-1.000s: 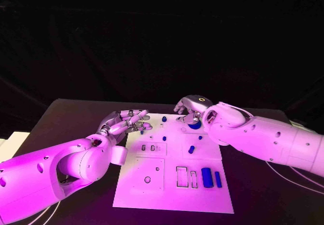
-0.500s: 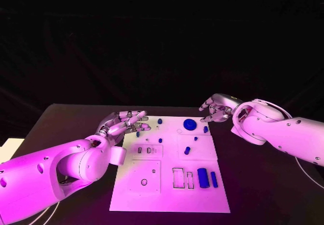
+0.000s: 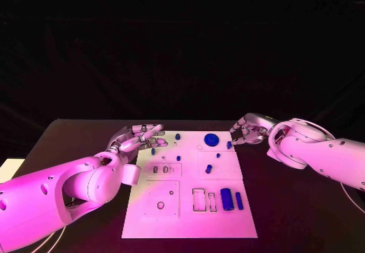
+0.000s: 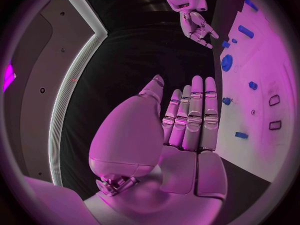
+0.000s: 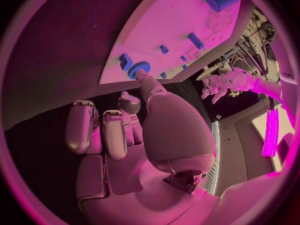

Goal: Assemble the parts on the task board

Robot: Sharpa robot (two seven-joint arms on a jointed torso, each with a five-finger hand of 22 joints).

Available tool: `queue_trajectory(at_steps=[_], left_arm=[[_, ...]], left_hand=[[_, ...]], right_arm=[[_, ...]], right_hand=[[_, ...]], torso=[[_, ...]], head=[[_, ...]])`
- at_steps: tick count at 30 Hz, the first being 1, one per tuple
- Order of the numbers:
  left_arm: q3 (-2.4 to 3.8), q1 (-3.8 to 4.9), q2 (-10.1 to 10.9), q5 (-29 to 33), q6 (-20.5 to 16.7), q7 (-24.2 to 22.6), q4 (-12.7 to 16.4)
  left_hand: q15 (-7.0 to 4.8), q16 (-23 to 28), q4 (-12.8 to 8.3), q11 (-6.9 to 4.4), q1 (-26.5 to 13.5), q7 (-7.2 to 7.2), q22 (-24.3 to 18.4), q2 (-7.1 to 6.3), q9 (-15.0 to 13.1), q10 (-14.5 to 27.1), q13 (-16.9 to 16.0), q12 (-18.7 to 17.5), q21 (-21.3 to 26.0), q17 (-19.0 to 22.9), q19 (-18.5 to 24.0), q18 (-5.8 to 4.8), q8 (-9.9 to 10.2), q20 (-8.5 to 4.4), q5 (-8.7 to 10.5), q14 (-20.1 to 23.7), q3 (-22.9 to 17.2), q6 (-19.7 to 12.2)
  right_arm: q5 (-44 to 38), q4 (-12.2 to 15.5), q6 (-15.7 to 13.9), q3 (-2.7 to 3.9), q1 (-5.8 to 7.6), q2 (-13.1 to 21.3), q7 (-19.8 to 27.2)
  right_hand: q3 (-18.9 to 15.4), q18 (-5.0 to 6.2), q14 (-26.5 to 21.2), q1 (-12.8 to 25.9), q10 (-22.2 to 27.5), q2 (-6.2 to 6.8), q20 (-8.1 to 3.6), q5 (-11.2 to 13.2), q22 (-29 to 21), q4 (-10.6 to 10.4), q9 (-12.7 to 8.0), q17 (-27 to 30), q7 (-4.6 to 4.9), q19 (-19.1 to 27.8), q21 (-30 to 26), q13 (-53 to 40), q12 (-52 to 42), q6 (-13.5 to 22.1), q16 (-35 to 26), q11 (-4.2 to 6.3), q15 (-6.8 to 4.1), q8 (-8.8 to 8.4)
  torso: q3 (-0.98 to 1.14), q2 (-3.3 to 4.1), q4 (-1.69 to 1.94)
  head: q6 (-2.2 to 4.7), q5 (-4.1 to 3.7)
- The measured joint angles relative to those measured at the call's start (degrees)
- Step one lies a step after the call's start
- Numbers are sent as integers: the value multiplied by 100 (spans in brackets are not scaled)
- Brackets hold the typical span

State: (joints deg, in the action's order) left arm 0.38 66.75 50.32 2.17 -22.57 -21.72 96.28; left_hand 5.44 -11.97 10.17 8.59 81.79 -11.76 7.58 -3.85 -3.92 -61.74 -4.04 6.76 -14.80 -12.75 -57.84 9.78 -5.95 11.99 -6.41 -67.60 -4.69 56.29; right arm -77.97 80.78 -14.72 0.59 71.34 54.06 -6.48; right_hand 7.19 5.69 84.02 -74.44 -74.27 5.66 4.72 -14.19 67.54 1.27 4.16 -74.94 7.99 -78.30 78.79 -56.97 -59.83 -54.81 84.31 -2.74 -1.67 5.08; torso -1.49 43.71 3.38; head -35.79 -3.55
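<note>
Task board, a flat white rectangular plate, lies in the middle of the frame on the black tabletop, long side running toward the bottom edge. Its surface carries shallow outlined recesses: two small slots in a framed panel at centre left, an oval hole lower left, and two upright rectangular pockets at lower centre. Just right of those pockets stand a thick blue cylinder and a thinner blue bar, side by side. A round blue toothed disc sits near the board's upper edge, with small blue pegs scattered between it and the slots. The left hand hovers at the board's upper left corner, fingers straight and together, holding nothing. The right hand is just off the upper right corner, fingers loosely curled, released and empty
</note>
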Motion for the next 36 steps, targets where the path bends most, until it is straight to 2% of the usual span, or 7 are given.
queue_trajectory(at_steps=[12,17,18,25,32,35,36], left_arm=[[0,-1,-1,3,14,-3,-52],[-1,-2,-1,3,16,-3,-63],[-1,-2,1,3,17,-3,-64],[-1,-2,13,3,18,-5,-68],[-1,-2,8,4,21,-6,-70],[-1,-2,4,4,23,-6,-73],[-1,-1,2,4,24,-6,-76]], left_hand=[[0,0,0,0,0,0,0,0,0,0,0,0,0,1,0,0,0,0,0,0,0,0],[0,0,0,0,0,0,1,0,0,0,0,0,0,1,0,0,0,0,0,0,0,0],[0,0,0,0,0,0,0,0,0,0,0,0,0,1,0,0,0,0,0,0,0,0],[0,0,-12,0,0,0,1,0,0,0,0,0,0,-6,0,0,0,0,0,0,-12,0],[0,0,-15,0,0,0,1,0,0,0,0,0,0,-10,0,0,0,0,0,0,-16,0],[0,0,-15,0,0,0,1,0,0,0,0,0,0,-9,0,0,0,0,0,0,-16,0],[0,0,-15,0,0,0,1,0,0,0,0,0,0,-9,0,0,0,0,0,0,-16,0]], right_arm=[[87,67,-275,1,-54,-85,302],[89,46,-272,2,-55,-117,325],[89,32,-267,2,-56,-119,325],[71,-38,-254,2,-57,-203,318],[-47,-157,-227,2,-57,-416,210],[-106,-225,-206,2,-56,-507,129],[-121,-244,-199,2,-56,-534,105]], right_hand=[[-42,1,0,-91,0,-44,0,-67,20,-9,-1,1,18,1,23,-192,-165,17,28,0,0,45],[-48,-8,0,-91,-20,-44,1,-67,29,-15,-1,1,18,1,23,-262,-206,17,28,-21,0,45],[-48,-60,0,-91,-20,-44,1,-67,33,-15,-1,1,18,1,23,-271,-206,17,28,-21,0,45],[-64,-61,0,-91,-45,-44,1,-67,48,-31,1,2,18,1,23,-370,-320,17,42,-45,1,45],[-142,-59,-3,-114,-343,-67,25,-53,214,-50,6,2,39,-78,140,-990,-893,-7,172,-49,4,89],[-189,-57,0,-114,-456,-67,51,-44,304,-71,6,3,39,-113,194,-1254,-1130,-8,223,-56,45,89],[-214,-113,0,-111,-510,-70,38,-44,350,-88,6,3,39,-142,207,-1372,-1238,-8,263,-53,45,89]], torso=[[-13,-5,18],[-19,-7,22],[-21,-6,21],[-18,-5,1],[-18,-4,14],[-18,-3,19],[-17,-3,20]], head=[[-16,5],[-28,5],[-29,5],[-31,9],[-29,-13],[-29,-14],[-29,-14]])
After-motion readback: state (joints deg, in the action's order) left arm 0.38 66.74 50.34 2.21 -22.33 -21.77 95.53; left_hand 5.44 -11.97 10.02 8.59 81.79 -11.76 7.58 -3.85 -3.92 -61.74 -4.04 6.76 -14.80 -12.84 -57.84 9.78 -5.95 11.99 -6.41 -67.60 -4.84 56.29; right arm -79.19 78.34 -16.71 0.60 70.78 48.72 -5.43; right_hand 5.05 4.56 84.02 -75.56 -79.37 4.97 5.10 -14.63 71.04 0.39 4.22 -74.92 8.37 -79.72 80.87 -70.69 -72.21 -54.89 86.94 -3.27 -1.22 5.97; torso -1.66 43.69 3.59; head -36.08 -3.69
